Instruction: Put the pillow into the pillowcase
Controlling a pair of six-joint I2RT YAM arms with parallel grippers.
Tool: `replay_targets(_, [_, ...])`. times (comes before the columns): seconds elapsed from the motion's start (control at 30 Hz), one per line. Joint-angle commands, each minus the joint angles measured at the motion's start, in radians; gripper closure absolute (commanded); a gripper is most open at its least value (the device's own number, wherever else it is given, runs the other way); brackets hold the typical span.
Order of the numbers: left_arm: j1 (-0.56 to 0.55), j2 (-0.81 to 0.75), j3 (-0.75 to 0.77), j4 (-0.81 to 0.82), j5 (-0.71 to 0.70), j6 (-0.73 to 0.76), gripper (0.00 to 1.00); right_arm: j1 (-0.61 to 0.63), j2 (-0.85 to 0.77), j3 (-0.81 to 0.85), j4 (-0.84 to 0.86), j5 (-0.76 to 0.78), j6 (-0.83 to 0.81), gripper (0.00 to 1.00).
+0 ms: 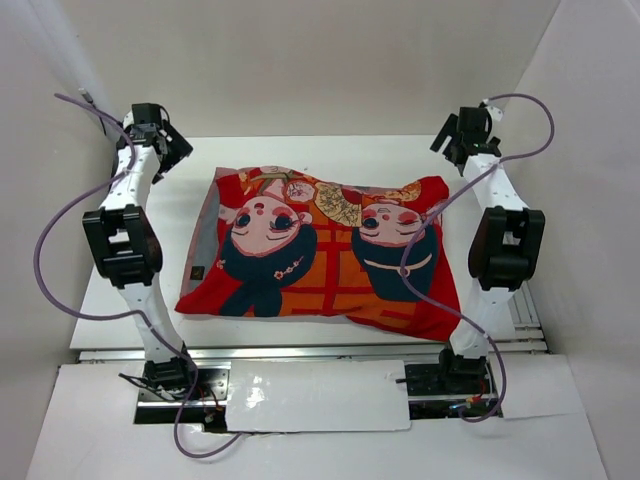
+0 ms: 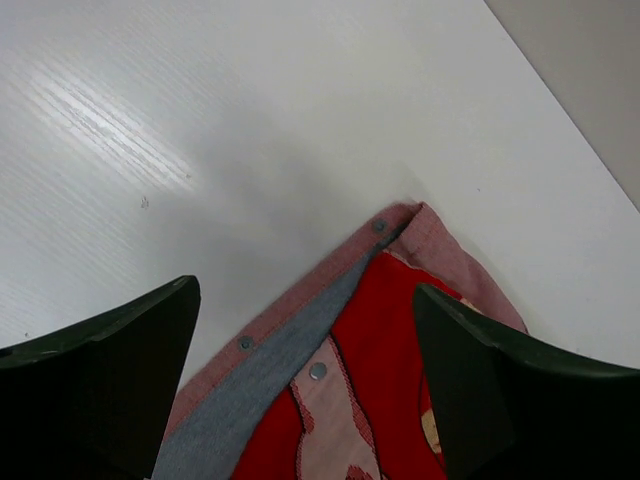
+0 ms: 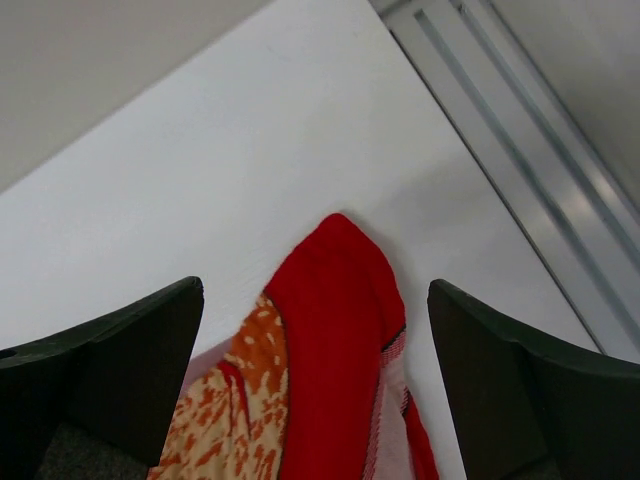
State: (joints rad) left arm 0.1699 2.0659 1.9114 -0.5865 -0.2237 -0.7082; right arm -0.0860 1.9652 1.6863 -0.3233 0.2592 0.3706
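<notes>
Red-orange pillowcase (image 1: 320, 255), top view: plump, mid-worktop (image 1: 200, 180); pillow unseen, presumably inside. Left wrist: left gripper (image 2: 305, 290) wide open, empty, above pillowcase's snap-edged corner. Right wrist: right gripper (image 3: 315, 290) likewise open over its red corner. Insertion apparently done; next, arms withdraw clear.

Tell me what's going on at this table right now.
Two robot arms are working on a red-orange pillowcase that lies printed side up on the white table. It looks plump, so the pillow is probably inside, though none of it shows. The left gripper and right gripper are both open, holding nothing, each hovering over a far corner of the case.
</notes>
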Motion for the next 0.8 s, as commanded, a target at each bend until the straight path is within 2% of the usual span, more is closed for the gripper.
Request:
replay_targets(0.0, [-0.009, -0.122, 0.005, -0.033, 0.046, 0.019, 0.00, 0.023, -0.120, 0.012, 0.010, 0.049, -0.010, 0.00])
replay_targets(0.1, [-0.009, -0.289, -0.174, 0.025, 0.072, 0.019, 0.00, 0.023, -0.225, -0.072, -0.009, 0.020, -0.010, 0.00])
replay_targets(0.17, [-0.009, -0.323, -0.231, 0.025, 0.086, 0.029, 0.00, 0.023, -0.268, -0.082, -0.025, 0.020, -0.010, 0.00])
replay_targets(0.23, [-0.020, -0.441, -0.287, 0.004, 0.099, 0.019, 0.00, 0.023, -0.318, -0.129, -0.085, -0.004, 0.002, 0.00])
replay_targets(0.3, [-0.041, -0.545, -0.427, -0.001, 0.119, 0.019, 0.00, 0.032, -0.414, -0.180, -0.141, -0.005, 0.051, 0.00])
replay_targets(0.33, [-0.058, -0.667, -0.490, 0.014, 0.133, 0.035, 0.00, 0.032, -0.454, -0.259, -0.141, -0.005, 0.066, 0.00])
replay_targets(0.4, [-0.115, -0.792, -0.671, 0.059, 0.133, 0.035, 0.00, 0.032, -0.596, -0.357, -0.094, -0.052, 0.077, 0.00])
replay_targets(0.43, [-0.131, -0.849, -0.724, 0.072, 0.151, 0.035, 0.00, 0.041, -0.645, -0.463, -0.071, -0.061, 0.077, 0.00])
replay_targets(0.5, [-0.155, -0.999, -0.840, 0.073, 0.193, 0.035, 0.00, 0.042, -0.791, -0.551, -0.016, -0.096, 0.088, 0.00])
replay_targets(0.6, [-0.179, -1.128, -0.913, 0.073, 0.213, 0.042, 0.00, 0.051, -0.923, -0.660, 0.006, -0.138, 0.088, 0.00])
replay_targets(0.77, [-0.198, -1.169, -0.914, 0.040, 0.178, 0.027, 0.00, 0.060, -0.979, -0.691, -0.032, -0.163, 0.088, 0.00])
